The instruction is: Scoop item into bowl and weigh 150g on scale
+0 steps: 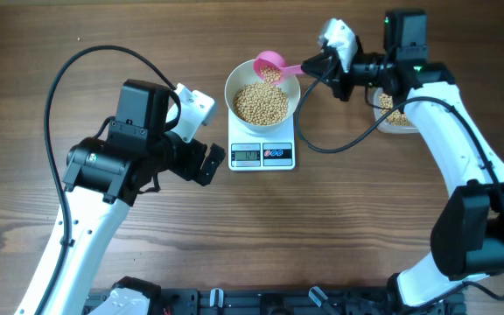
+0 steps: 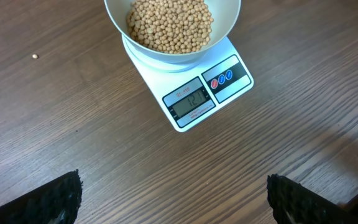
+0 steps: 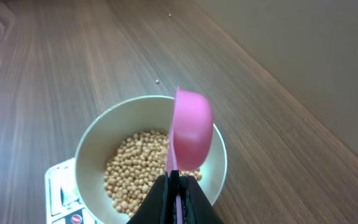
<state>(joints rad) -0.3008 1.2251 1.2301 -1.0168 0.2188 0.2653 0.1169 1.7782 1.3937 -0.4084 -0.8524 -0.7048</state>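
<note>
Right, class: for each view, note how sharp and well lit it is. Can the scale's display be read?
Overhead: even light, display on the scale too small to read. Left wrist: display sharp, digits only partly legible; fingers dark, cut off at bottom corners. Right wrist: pink scoop and beans crisp.

left end effector [image 2: 176, 200]: spread wide | right end effector [image 3: 174, 190]: clamped tight

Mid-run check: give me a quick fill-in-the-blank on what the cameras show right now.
The bowl of beans sits on the ____.
The right gripper holds a ____ scoop over the bowl.
The left gripper stands ____, holding nothing.
Missing words: scale; pink; open.
</note>
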